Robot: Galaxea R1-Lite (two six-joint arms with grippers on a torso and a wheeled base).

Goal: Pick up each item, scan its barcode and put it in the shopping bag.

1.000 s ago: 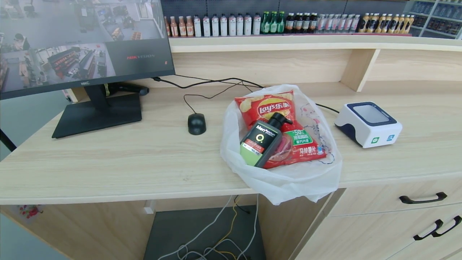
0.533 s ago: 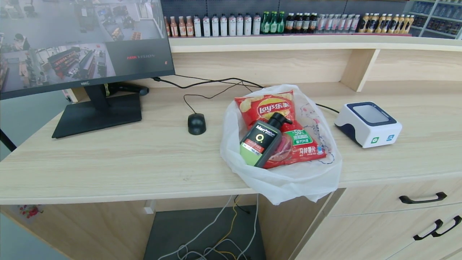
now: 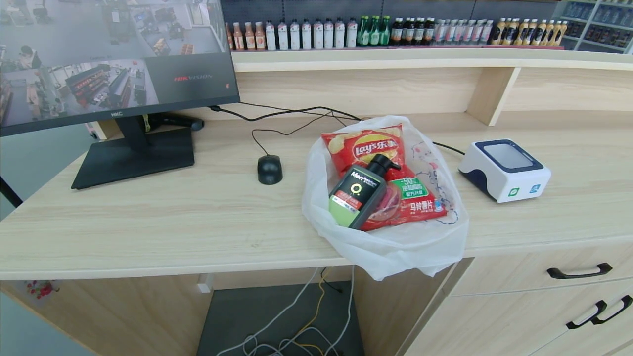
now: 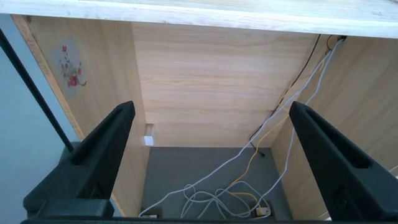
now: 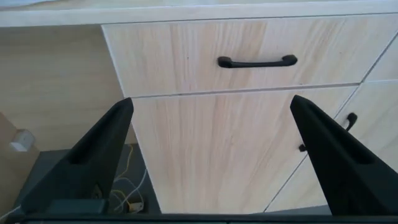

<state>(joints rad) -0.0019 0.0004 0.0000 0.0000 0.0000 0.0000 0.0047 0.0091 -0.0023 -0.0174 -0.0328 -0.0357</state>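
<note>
Pale wood bench (image 3: 148,222) side to side across the head view, front edge straight and nearest, raised ledge along the back. Broad band of wood showing between the monitor stand and the front edge, and another to the right of the scanner.

Dark monitor (image 3: 109,59) at the far left corner, upright on a flat black stand.

White plastic shopping bag (image 3: 395,247) lying open on the bench right of centre, mouth up, near lip hanging over the front edge. Inside it, a red bag of crisps (image 3: 368,146) flat on its back. On top of that, a dark pump bottle (image 3: 356,198) on its side with a green label, pump head toward the back.

Left hand (image 4: 211,112) below bench level, fingers wide apart, gripping nothing. Facing the open recess under the bench, with loose cables (image 4: 211,193) on its dark floor.

Right hand (image 5: 211,102) also below the bench edge, fingers wide apart, nothing between them. Facing a drawer front with a black handle (image 5: 257,61).

White and navy scanner (image 3: 504,170) just right of the bag, apart from it, window tilted up.

Black mouse (image 3: 269,169) left of the bag, between bag and monitor stand, cord trailing to the back.
</note>
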